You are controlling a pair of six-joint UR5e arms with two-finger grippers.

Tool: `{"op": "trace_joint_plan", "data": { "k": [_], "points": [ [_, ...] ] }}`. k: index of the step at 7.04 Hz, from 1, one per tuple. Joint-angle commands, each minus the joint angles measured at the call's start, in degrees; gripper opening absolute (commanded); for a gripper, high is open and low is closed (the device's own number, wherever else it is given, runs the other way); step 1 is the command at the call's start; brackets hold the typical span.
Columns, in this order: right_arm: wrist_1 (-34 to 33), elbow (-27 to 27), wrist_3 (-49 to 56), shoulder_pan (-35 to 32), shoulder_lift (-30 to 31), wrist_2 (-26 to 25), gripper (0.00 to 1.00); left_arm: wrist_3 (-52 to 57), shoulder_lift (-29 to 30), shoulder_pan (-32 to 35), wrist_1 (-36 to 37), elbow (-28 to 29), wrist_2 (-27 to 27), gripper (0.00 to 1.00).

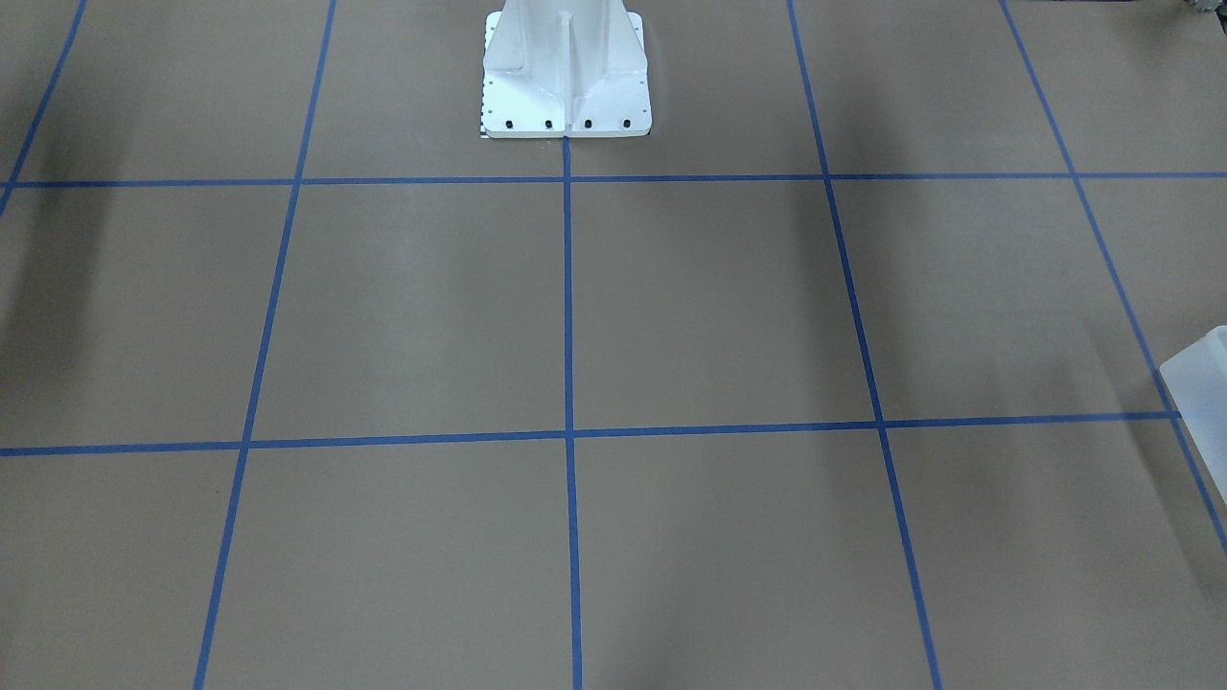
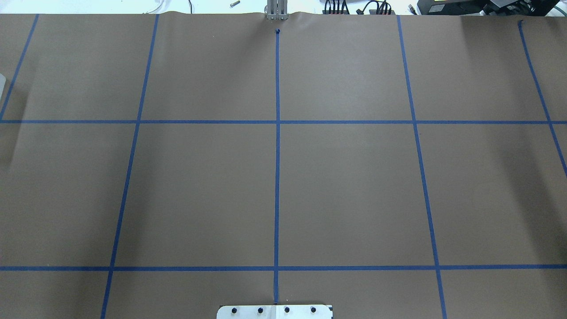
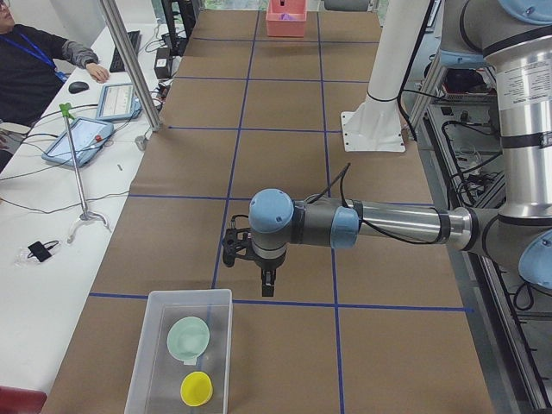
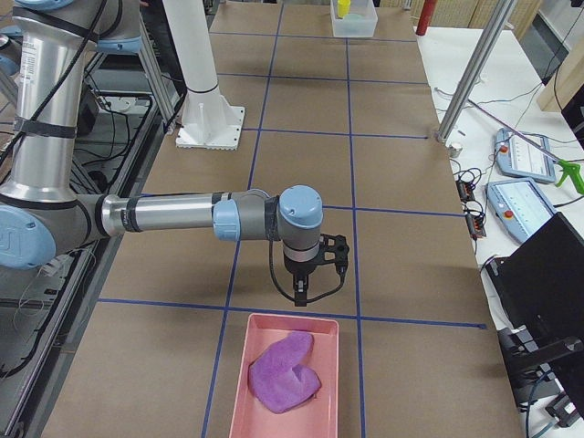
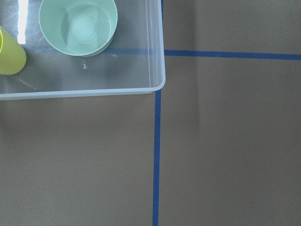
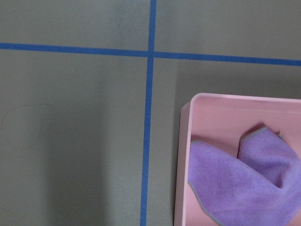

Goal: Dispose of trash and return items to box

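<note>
The frosted box [image 3: 179, 352] sits at the table's end on my left. In it lie the mint-green bowl [image 3: 188, 336] and the yellow cup [image 3: 196, 389]. The left wrist view looks down on the box's corner [image 5: 117, 90], with the bowl [image 5: 78, 26] and the cup [image 5: 9, 52] inside. My left gripper [image 3: 266, 289] hangs above the table just beyond the box; I cannot tell whether it is open or shut. My right gripper [image 4: 301, 297] hangs just short of a pink tray [image 4: 239, 383]; I cannot tell its state either. Neither gripper seems to hold anything.
The pink tray holds a crumpled purple cloth [image 4: 283, 370], also in the right wrist view [image 6: 240, 179]. The white pedestal [image 1: 566, 77] stands at the table's robot side. A box corner [image 1: 1198, 383] shows at the front view's edge. An operator's desk with tablets [image 3: 78, 142] runs along the table.
</note>
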State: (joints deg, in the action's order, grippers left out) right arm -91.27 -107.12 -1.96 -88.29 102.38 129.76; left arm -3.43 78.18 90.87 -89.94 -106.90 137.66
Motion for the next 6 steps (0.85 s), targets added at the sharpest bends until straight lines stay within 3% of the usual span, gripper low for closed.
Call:
{"op": "trace_joint_plan", "data": {
  "k": [1,6],
  "points": [
    [0.1,-0.8,0.2,0.0,1.1,-0.3,1.00,0.0,-0.4,0.1,0.0,-1.5,0.1,0.98],
    [0.1,-1.2,0.1,0.3,1.1,0.2,1.00,0.0,-0.6,0.1,-0.1,-1.5,-0.5,0.99]
  ]
}}
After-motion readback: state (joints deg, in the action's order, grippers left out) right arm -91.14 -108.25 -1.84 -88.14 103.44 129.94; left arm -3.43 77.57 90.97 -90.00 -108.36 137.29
